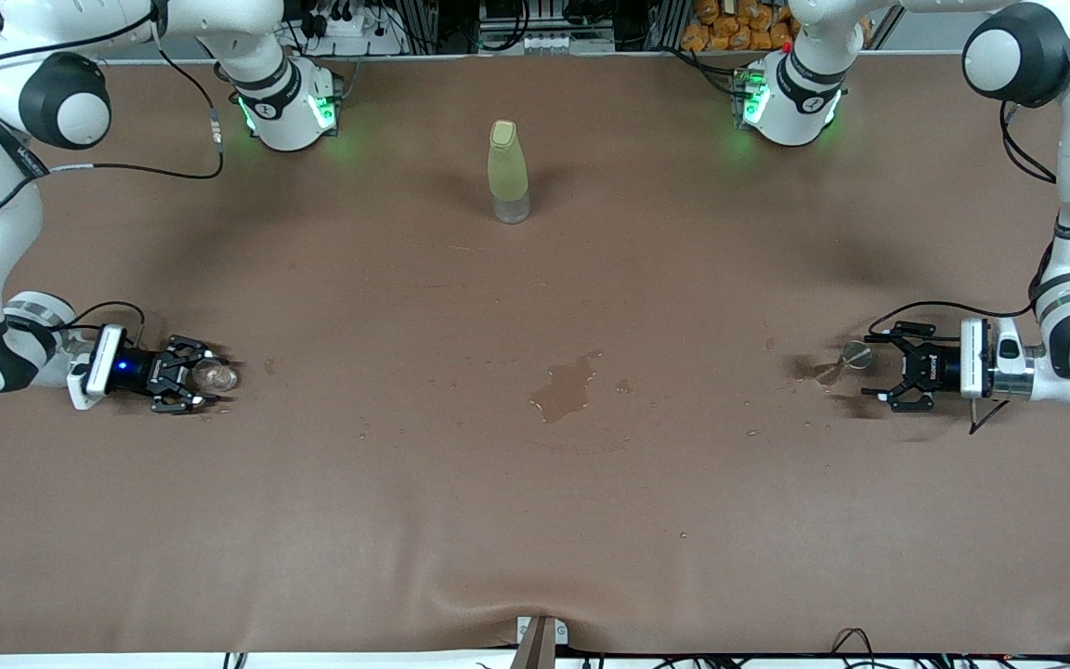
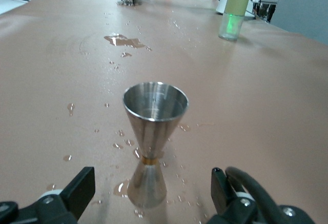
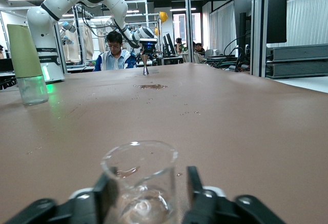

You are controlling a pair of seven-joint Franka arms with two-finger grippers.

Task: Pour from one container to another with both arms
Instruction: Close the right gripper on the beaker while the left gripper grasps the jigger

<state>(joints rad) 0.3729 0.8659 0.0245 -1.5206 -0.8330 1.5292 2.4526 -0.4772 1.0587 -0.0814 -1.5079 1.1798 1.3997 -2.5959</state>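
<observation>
A: Check your right gripper (image 1: 205, 375).
B: Low at the right arm's end of the table, fingers closing around a clear glass (image 3: 139, 180).

A: Your left gripper (image 1: 879, 363)?
B: Spread wide, a steel measuring cup (image 2: 152, 140) standing between its fingers, untouched. The bottle (image 1: 508, 172) stands mid-table, nearer the bases; a puddle (image 1: 565, 386) lies nearer the front camera.

Little can be read here. Small white lettering marks the left gripper (image 1: 886, 365) (too fine to make out).
</observation>
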